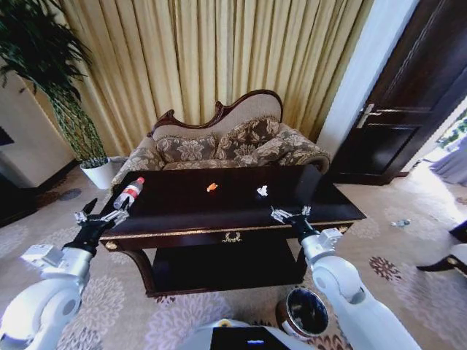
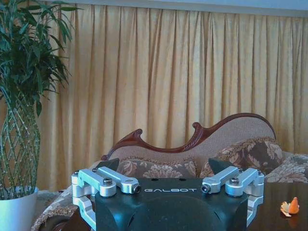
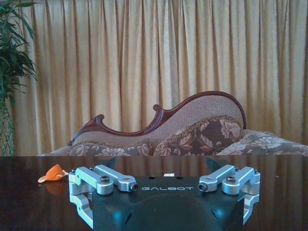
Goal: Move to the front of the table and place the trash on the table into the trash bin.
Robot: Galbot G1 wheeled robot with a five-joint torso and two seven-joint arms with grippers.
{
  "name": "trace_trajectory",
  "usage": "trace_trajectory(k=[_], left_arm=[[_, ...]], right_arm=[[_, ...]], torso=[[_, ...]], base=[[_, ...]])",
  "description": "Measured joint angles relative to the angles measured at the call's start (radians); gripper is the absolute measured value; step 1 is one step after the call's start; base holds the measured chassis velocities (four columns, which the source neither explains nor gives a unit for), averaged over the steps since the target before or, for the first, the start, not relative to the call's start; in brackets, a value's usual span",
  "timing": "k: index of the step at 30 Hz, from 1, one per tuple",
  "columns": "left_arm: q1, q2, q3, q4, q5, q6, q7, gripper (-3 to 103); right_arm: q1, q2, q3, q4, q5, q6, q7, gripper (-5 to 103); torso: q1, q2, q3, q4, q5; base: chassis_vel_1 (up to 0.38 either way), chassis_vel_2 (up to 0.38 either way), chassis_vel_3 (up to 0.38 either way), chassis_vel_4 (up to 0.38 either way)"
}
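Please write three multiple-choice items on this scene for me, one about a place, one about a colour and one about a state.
1. Where does the trash bin stand?
A. On the floor by the robot's right arm, in front of the table
B. On the sofa
C. On the table's low shelf

2. What colour is the cap of the bottle?
A. Blue
B. Red
C. Green

3. What state are the two hands in?
A. Both open and holding nothing
B. The left is shut on the bottle
C. The right is shut on the orange scrap

Answers: 1 A, the head view shows the bin on the carpet beside the right arm. 2 B, the cap at the bottle's far end is red. 3 A, the left hand and the right hand hover at the table's front edge with fingers spread, and the orange scrap lies untouched on the tabletop.
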Motion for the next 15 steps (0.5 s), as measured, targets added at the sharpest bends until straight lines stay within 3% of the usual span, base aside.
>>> trace_trajectory(k=[15], left_arm=[[0.059,-0.067,-0.051,-0.038,0.019,-0.006,0.003,100]], right_arm=[[0.203,-0.113,-0.128,-0.116,0.099,-0.068,0.05,100]], torso=[[0.0,0.0,0.0,0.0,0.0]], base=[[-0.001,0.001,0.002,-0.004]])
